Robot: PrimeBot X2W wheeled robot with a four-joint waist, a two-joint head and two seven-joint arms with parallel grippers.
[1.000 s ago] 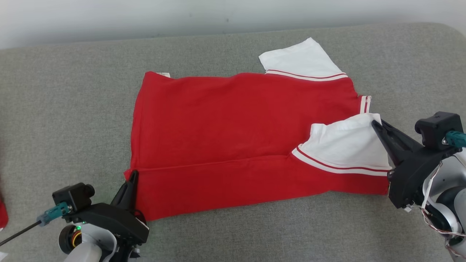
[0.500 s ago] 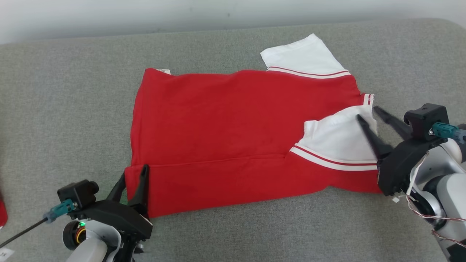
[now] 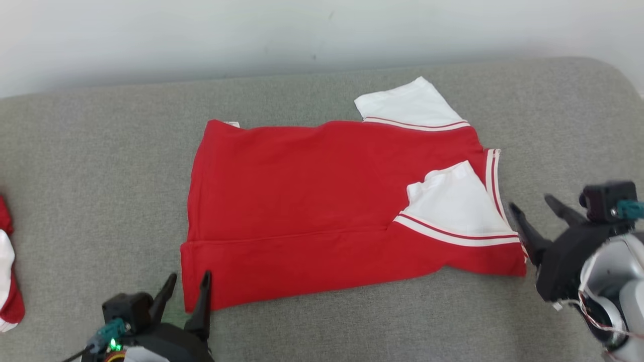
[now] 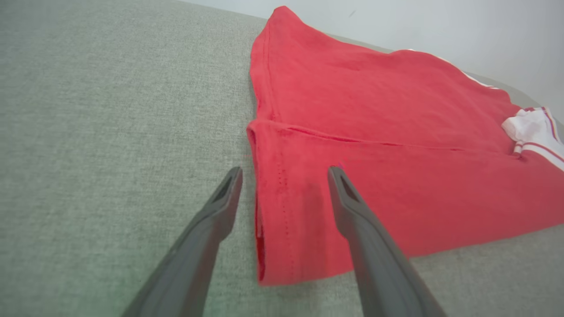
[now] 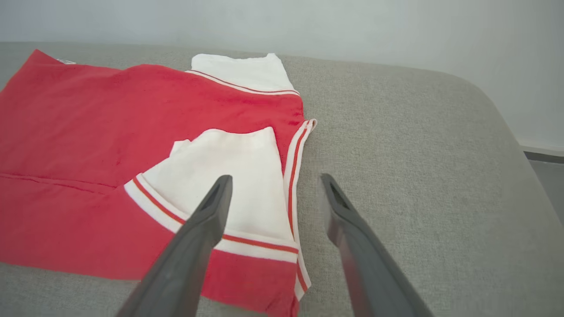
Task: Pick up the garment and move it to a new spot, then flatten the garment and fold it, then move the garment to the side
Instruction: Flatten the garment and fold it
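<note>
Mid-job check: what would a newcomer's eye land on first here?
The red garment lies spread across the middle of the grey surface, its near edge folded over and one white sleeve lying on top at the right end. The left gripper stands open at its near left corner and the right gripper open off its right end, neither holding cloth. Another red and white cloth sits at the far left edge.

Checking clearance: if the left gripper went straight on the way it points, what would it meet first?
Probably the red garment: the left gripper stands open astride its hem edge, one finger over cloth, the other over the grey cushion. Height is unclear.
</note>
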